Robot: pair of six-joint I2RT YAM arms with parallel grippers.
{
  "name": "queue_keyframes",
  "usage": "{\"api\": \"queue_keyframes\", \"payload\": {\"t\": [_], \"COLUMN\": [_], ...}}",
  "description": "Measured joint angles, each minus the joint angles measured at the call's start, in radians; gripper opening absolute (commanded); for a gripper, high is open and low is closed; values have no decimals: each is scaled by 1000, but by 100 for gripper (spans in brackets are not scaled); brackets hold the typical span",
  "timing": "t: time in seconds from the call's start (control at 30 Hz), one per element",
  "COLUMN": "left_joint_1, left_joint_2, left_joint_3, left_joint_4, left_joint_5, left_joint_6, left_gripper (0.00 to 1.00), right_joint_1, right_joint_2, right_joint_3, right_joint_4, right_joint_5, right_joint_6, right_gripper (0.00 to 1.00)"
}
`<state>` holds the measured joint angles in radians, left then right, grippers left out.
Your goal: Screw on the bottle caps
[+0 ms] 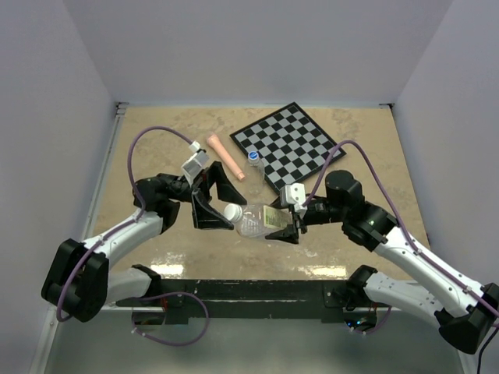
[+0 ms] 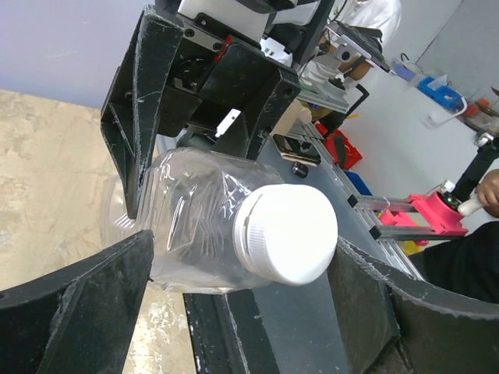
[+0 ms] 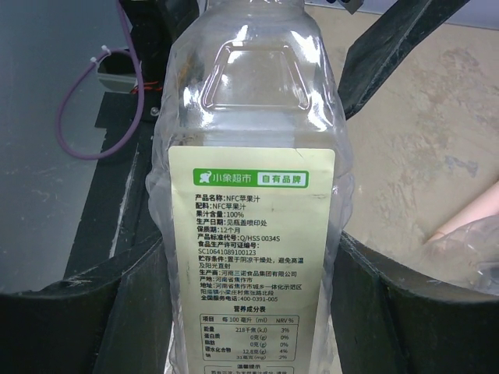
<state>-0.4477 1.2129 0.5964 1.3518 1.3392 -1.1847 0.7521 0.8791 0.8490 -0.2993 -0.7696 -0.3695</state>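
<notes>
The left arm's fingers stand spread wide on either side of the white cap, with a gap showing on the left-hand side, so they are open around it and not pinching it. The cap sits on the neck of the large bottle, which is held on its side with the capped end pointing toward the left arm. The right arm's fingers are closed on this bottle's body, one pressed to each side of it beside the yellowish printed label, so the bottle is held by the right arm alone; its underside is well clear of the surface. In the top view this pair of arms meets near the middle of the surface, toward its near edge. Farther back, the small bottle stands upright with the blue cap on top, right at the near-left edge of the chessboard. The pink stick lies flat just to the left of the small bottle, apart from both arms.
</notes>
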Motion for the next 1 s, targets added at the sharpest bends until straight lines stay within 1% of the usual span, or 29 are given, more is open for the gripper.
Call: {"api": "queue_keyframes", "payload": {"t": [0.1, 0.13, 0.37, 0.53, 0.6, 0.7, 0.73, 0.77, 0.87, 0.93, 1.0], "left_joint_1": [14, 20, 50, 99, 117, 138, 141, 141, 140, 141, 141], "left_joint_2": [-10, -14, -20, -53, -82, -173, -221, -275, -407, -446, -450], "left_joint_3": [-5, -6, -21, -50, -66, -87, -86, -81, -15, 44, 89], "left_joint_4": [-2, -5, -21, -35, -39, -74, -125, -211, -539, -711, -829], "left_joint_5": [-5, -5, -6, -15, -24, -55, -82, -119, -280, -391, -466], "left_joint_6": [0, 0, 0, 8, 31, 153, 227, 315, 571, 670, 711], "left_gripper": [97, 100, 100, 100, 100, 100, 100, 100, 100, 100, 100], "right_joint_1": [-1, -2, -10, -21, -26, -33, -34, -34, -35, -35, -36], "right_joint_2": [0, 0, -3, -5, -10, -30, -38, -43, -55, -61, -69], "right_joint_3": [0, 0, 7, 8, 8, 8, 8, 8, 7, 2, -10], "right_joint_4": [21, 31, 106, 114, 116, 140, 147, 152, 167, 177, 189], "right_joint_5": [0, -1, -8, -6, 7, 61, 83, 102, 172, 221, 267], "right_joint_6": [-2, -2, -13, -13, -12, -4, -3, -2, -2, -6, -12], "right_gripper": [0, 0, 0, 0, 0, 0, 0, 0, 0, 0, 0]}}
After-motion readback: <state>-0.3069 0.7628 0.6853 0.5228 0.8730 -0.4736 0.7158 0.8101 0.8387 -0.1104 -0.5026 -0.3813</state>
